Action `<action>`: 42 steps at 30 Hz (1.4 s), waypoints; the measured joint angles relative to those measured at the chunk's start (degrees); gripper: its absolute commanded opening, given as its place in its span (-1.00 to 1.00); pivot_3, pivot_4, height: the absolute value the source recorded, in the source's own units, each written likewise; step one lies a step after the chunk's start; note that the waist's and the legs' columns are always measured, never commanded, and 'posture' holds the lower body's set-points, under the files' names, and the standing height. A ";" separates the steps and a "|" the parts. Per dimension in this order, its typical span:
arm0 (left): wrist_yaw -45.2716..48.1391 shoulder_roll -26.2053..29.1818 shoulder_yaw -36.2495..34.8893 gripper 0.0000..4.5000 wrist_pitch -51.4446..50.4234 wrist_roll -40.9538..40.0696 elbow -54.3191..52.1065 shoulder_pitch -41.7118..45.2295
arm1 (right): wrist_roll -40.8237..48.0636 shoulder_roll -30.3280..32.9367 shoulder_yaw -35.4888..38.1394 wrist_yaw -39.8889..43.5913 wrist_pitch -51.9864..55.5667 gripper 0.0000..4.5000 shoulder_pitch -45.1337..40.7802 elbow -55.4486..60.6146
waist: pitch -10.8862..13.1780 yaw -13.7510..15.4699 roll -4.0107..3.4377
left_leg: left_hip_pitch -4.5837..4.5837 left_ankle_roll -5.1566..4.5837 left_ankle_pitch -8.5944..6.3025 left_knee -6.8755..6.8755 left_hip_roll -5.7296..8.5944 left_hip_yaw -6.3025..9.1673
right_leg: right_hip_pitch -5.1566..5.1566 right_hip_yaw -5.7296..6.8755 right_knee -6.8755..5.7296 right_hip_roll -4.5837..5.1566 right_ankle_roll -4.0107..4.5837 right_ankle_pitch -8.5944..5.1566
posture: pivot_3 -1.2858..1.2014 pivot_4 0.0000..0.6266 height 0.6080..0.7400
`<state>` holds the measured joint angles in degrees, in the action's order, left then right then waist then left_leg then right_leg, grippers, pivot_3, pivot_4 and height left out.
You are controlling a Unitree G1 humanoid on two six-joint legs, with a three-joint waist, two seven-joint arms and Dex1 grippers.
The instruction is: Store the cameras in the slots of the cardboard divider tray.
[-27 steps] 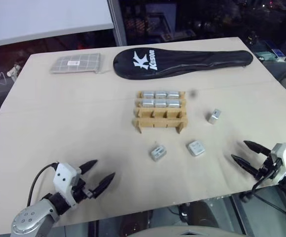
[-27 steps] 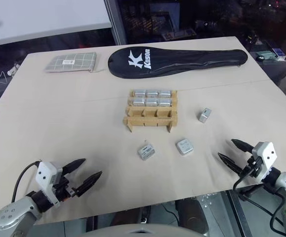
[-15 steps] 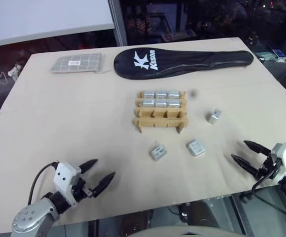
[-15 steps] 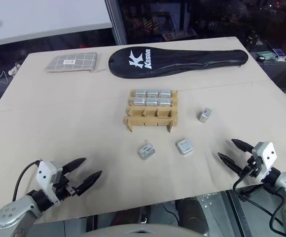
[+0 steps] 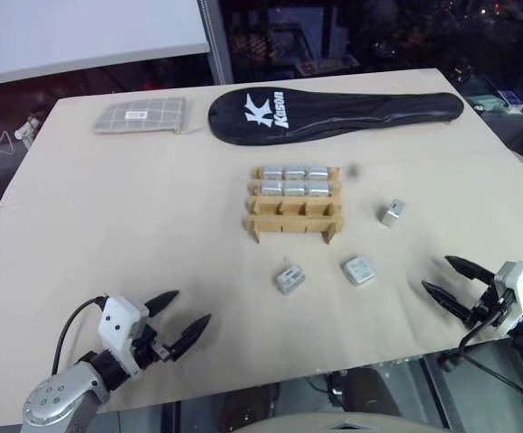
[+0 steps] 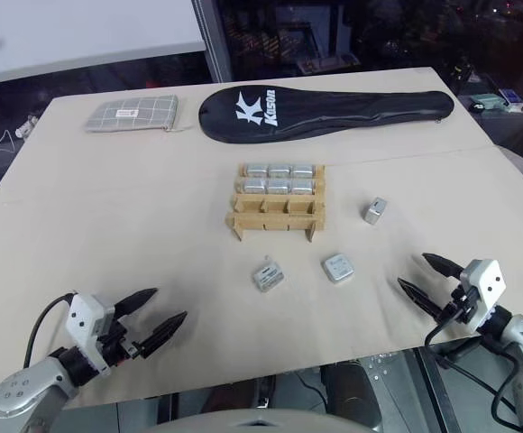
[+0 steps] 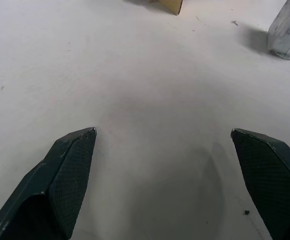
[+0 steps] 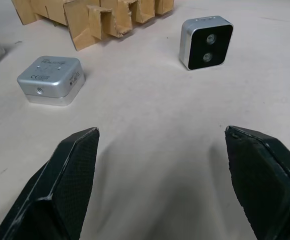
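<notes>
Here, three loose cameras (image 5: 359, 270) lie on the table (image 5: 108, 225), two in front of the cardboard divider tray (image 5: 293, 215) and one to its right, small, rigid, probably slippery metal, best pinched across flat sides; left tool (image 5: 177, 326) and right tool (image 5: 448, 287) gape empty.

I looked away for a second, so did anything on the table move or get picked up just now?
Nothing visibly changed. Both grippers, left and right, hover open and empty, the three loose cameras lie where they were, and the cardboard divider tray holds the same six.
</notes>
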<state>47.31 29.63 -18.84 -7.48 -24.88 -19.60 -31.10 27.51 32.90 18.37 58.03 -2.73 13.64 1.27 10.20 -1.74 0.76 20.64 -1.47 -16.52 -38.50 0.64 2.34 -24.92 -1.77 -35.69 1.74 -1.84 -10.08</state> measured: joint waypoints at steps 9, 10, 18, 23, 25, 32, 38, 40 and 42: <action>3.37 1.96 -0.21 1.00 -1.30 -3.48 0.55 1.43 | -1.58 -1.41 -1.60 -6.29 2.89 0.76 -2.45 2.47 | 0.03 0.00 0.05 | 0.00 0.00 0.00 -0.01 -0.03 0.00 | -0.03 0.01 -0.02 -0.03 0.00 0.00 | 0.03 -0.52 1.00; 5.37 3.45 -0.44 1.00 -1.96 -4.94 0.54 1.78 | -2.27 -1.94 -2.19 -8.41 4.28 0.76 -3.37 3.76 | 0.04 -0.07 0.08 | 0.00 0.00 0.00 -0.01 -0.05 -0.01 | -0.09 0.01 -0.04 -0.05 0.00 0.00 | 0.03 -0.52 1.00; 22.80 17.50 -6.13 1.00 -4.96 -15.12 1.78 8.91 | -9.28 -8.28 -8.02 -32.59 25.65 0.76 -16.18 15.89 | 0.04 -0.34 0.19 | 0.32 0.01 0.00 0.08 -0.05 -0.21 | -0.66 -0.13 -0.12 -0.08 0.01 0.02 | 0.03 -0.52 1.00; 27.56 23.05 -10.28 1.00 -8.66 -20.25 3.31 15.78 | -10.95 -16.06 -9.79 -45.07 36.28 0.76 -21.62 18.43 | 0.06 -0.33 0.21 | 0.43 0.01 0.01 0.08 -0.01 -0.20 | -0.75 -0.15 -0.12 -0.04 0.01 0.03 | 0.03 -0.52 1.00; 29.34 25.05 -10.96 1.00 -10.05 -20.86 3.70 17.83 | -11.20 -18.68 -11.46 -48.05 39.61 0.76 -23.43 18.80 | 0.06 -0.53 0.22 | 0.40 0.00 0.01 0.08 0.00 -0.26 | -0.75 -0.21 -0.12 -0.04 0.01 0.03 | 0.03 -0.52 1.00; 31.01 27.48 -12.09 1.00 -11.91 -20.44 4.36 21.88 | -13.09 -23.39 -14.00 -53.59 43.53 0.76 -25.92 18.33 | 0.07 -0.69 0.21 | 0.36 0.00 0.01 0.09 -0.01 -0.31 | -0.75 -0.25 -0.14 -0.07 0.00 0.04 | 0.03 -0.52 1.00; 29.65 26.37 -12.12 1.00 -15.51 -22.61 3.86 23.41 | -16.28 -24.15 -14.28 -56.19 42.70 -0.02 -26.97 15.65 | 0.07 -0.69 0.21 | 0.35 0.00 0.01 0.10 -0.02 -0.29 | -0.75 -0.25 -0.14 -0.07 -0.04 0.06 | 0.03 -0.52 1.00; 29.63 26.37 -12.22 1.00 -16.15 -22.64 3.53 23.42 | -17.55 -23.66 -14.58 -56.31 42.66 -0.44 -26.98 15.65 | 0.07 -0.71 0.21 | 0.35 0.00 0.01 0.10 -0.01 -0.30 | -0.75 -0.26 -0.14 -0.07 -0.04 0.06 | 0.03 -0.52 1.00; 29.80 26.38 -12.22 1.00 -16.17 -22.54 3.17 23.48 | -18.25 -23.31 -14.76 -56.30 42.65 -0.67 -26.98 15.58 | 0.07 -0.71 0.21 | 0.33 0.00 0.01 0.10 -0.01 -0.31 | -0.75 -0.28 -0.14 -0.07 -0.03 0.05 | 0.03 -0.52 1.00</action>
<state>77.10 56.01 -31.06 -23.65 -47.42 -16.43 -7.62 9.26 9.59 3.61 1.73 39.92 -13.34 16.85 10.26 -2.45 0.97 20.98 -1.47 -16.51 -38.39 0.62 2.03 -25.67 -2.04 -35.83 1.67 -1.87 -10.02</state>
